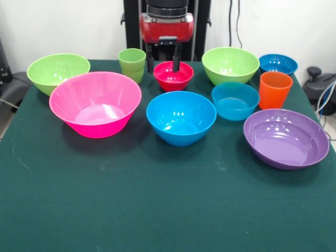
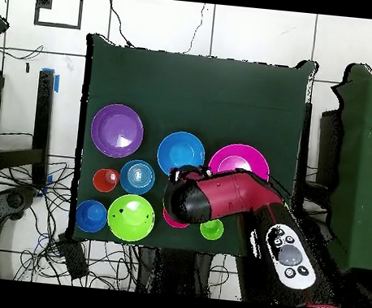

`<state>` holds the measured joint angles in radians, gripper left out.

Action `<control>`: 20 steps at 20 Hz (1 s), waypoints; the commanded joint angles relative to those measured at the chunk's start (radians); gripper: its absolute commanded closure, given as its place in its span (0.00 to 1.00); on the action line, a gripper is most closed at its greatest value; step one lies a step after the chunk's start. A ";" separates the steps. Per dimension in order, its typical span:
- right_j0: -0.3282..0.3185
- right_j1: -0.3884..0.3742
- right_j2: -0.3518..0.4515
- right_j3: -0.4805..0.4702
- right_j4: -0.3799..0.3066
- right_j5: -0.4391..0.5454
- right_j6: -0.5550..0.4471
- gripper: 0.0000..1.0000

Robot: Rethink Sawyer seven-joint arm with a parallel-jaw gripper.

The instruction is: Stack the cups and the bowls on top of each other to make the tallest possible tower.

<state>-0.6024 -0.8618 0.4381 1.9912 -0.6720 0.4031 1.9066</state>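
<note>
My gripper (image 1: 163, 62) hangs open at the far middle of the table. One finger (image 1: 176, 59) hangs above the small red bowl (image 1: 173, 76); the other stands outside its rim, beside the light green cups (image 1: 132, 63), which look nested. An orange cup (image 1: 274, 89) stands on the right. The bowls sit apart: pink (image 1: 95, 103), big blue (image 1: 181, 117), smaller blue (image 1: 235, 101), far blue (image 1: 277, 64), two green (image 1: 58, 72) (image 1: 230, 65) and purple (image 1: 286, 138). In the overhead view the arm (image 2: 218, 198) hides the gripper and most of the red bowl.
The dark green cloth table (image 1: 157, 210) has a wide bare strip along its near edge. Cables and black equipment (image 1: 323, 86) lie off the right side. Overhead, the far blue bowl sits nearest the table's left edge.
</note>
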 commanded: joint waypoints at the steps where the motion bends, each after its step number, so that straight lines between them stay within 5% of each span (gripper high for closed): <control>1: 0.032 0.014 0.097 0.017 -0.005 0.084 -0.111 0.00; 6: 0.015 0.007 0.124 0.013 -0.012 0.085 -0.133 0.00; 20: -0.076 -0.010 0.274 -0.093 0.045 0.287 -0.286 0.00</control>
<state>-0.6599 -0.8654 0.6011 1.9700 -0.6599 0.5177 1.9066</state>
